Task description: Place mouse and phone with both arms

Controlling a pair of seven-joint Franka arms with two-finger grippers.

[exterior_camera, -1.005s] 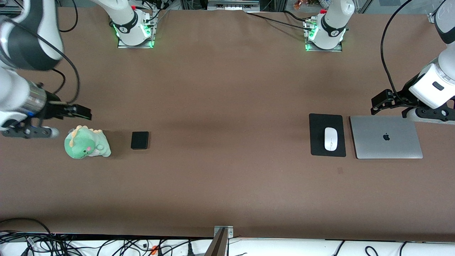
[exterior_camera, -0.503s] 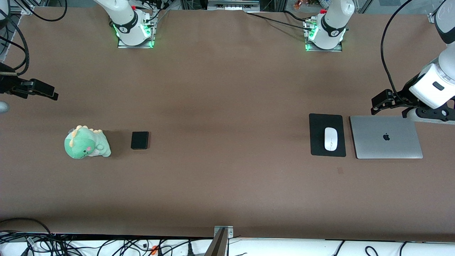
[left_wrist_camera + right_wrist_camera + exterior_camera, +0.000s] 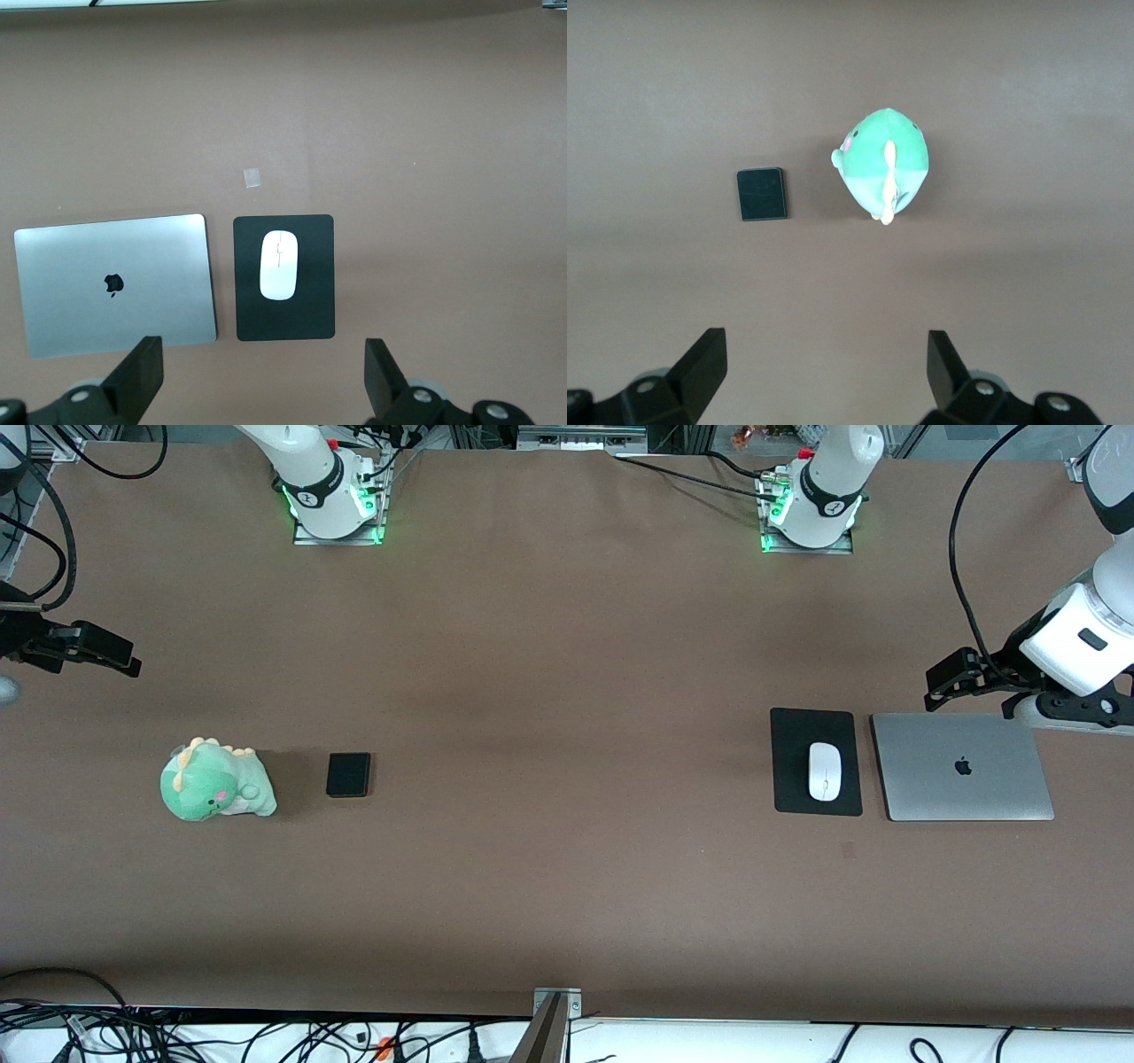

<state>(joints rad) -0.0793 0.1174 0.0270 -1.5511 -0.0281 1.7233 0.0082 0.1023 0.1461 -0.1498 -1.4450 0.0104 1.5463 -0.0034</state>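
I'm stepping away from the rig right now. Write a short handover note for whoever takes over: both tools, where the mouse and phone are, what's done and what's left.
Left tool: open, holding nothing, above the table by the closed laptop.
Right tool: open, holding nothing, over the right arm's end of the table.
Mouse: lying on the black mouse pad, beside the laptop, toward the left arm's end.
Phone: flat on the table beside the green dinosaur plush, toward the right arm's end.
Done: both items appear placed and released.
Left: probably nothing beyond parking the arms; confirm the placements are as wanted.

Green dinosaur plush (image 3: 215, 782), black pad (image 3: 816, 762), closed silver laptop (image 3: 962, 767).
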